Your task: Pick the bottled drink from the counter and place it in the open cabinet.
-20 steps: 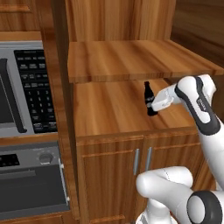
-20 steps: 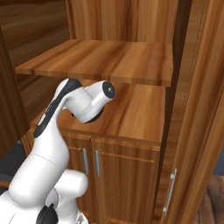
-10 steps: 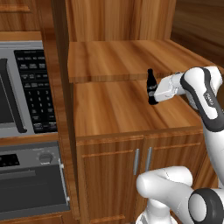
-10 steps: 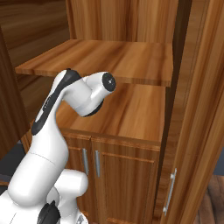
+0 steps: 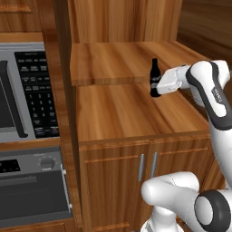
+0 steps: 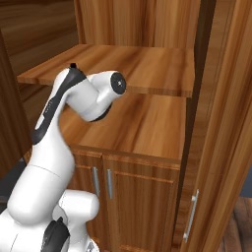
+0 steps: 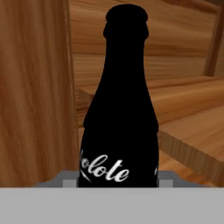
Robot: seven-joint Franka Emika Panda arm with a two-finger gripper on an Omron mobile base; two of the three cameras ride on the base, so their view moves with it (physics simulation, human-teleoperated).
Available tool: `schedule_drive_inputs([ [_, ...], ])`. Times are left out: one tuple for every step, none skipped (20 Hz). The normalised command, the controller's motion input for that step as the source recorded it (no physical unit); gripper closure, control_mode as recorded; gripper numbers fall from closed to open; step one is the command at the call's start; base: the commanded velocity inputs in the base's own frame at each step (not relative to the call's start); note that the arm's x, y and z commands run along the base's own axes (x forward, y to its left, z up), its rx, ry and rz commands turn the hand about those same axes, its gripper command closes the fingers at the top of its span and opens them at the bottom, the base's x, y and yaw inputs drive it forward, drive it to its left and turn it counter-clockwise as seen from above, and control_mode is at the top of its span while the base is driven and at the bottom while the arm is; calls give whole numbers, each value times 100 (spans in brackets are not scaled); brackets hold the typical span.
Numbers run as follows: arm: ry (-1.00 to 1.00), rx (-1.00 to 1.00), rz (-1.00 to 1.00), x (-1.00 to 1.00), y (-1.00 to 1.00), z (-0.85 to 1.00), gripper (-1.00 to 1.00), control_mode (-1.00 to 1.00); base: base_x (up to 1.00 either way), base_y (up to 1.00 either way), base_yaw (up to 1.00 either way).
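Observation:
The bottled drink [image 5: 155, 76] is a small black cola-style bottle with white lettering, held upright in my gripper [image 5: 157, 87], which is shut on its lower body. It hangs in the air at the front of the open cabinet, above the lower wooden shelf [image 5: 118, 113] and level with the front edge of the upper shelf [image 5: 108, 61]. In the hand view the bottled drink [image 7: 120, 109] stands close up between the fingers of the gripper [image 7: 118, 181], with the shelves behind it. The counter is out of view.
A microwave [image 5: 27, 90] and an oven [image 5: 31, 190] sit left of the cabinet's side wall. Below the lower shelf is a two-door cupboard with metal handles [image 5: 147, 167]. A tall wooden panel [image 6: 221, 113] bounds the cabinet on the right.
The gripper has lifted the bottle from just above the lower shelf up to the level of the upper shelf's edge. The grip has stayed shut.

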Motion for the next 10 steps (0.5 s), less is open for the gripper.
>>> schedule_drive_inputs([
  [12, 7, -1, 21, 12, 44, 100, -100, 0, 0, 0],
  [10, 3, 0, 19, 18, 44, 100, -100, 0, 0, 0],
  [10, 0, -1, 25, 24, 44, 100, -100, 0, 0, 0],
  [10, 0, -3, 30, 31, 42, 100, -100, 0, 0, 0],
  [9, 0, -4, 33, 30, 40, 100, -100, 0, 0, 0],
  [10, 0, -4, 37, 22, 38, 100, -100, 0, 0, 0],
  [3, 0, -2, 35, 20, 33, 100, -100, 0, 0, 0],
  [1, 0, -1, 35, 18, 31, 100, -100, 0, 0, 0],
  [0, 0, -2, 39, 18, 27, 100, -100, 0, 0, 0],
  [0, 0, -3, 38, 14, 22, 100, -100, 0, 0, 0],
])
